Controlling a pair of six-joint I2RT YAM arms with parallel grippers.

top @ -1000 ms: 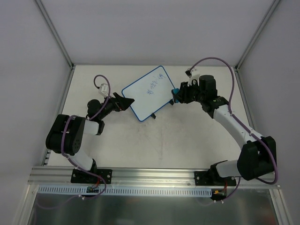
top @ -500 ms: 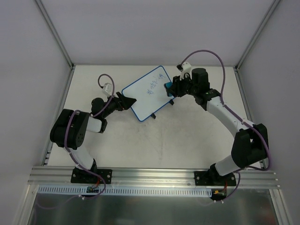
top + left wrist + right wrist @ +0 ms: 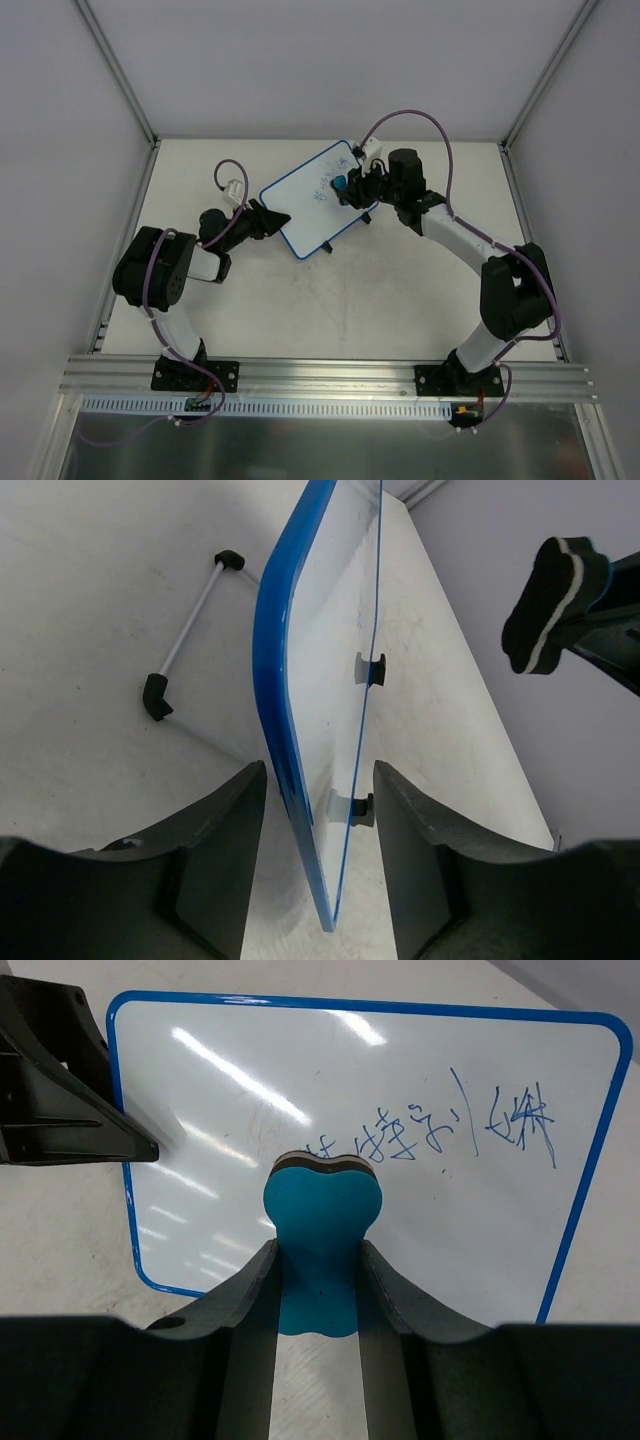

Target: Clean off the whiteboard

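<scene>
- Since a second ago the right gripper (image 3: pixel 350 188) has swung in from the whiteboard's (image 3: pixel 305 205) right edge to above its face. The left gripper (image 3: pixel 270 218) has narrowed its claw around the board's left corner. The board itself has not shifted.
- The whiteboard sits near the far edge of the desk (image 3: pixel 400 290), about midway along it and turned diagonally. Its stand (image 3: pixel 190 630) props it up off the surface.
- The right claw is clamped on the blue eraser (image 3: pixel 322 1220), with the dark felt side facing the board. This is the grip needed for wiping.
- The eraser is at the left end of the blue writing (image 3: pixel 450 1130), all of which is still there, so wiping looks about to start. From the left wrist view the felt appears well clear of the face, though I cannot tell for certain.
- The left claw straddles the blue rim (image 3: pixel 275 680), one finger on each side. The jaws stand apart, with a thin gap showing on the writing side, so there is no firm pinch yet.
- That hold is probably meant to brace the board, since a light board on small feet would likely slide or tip under a sideways wipe.
</scene>
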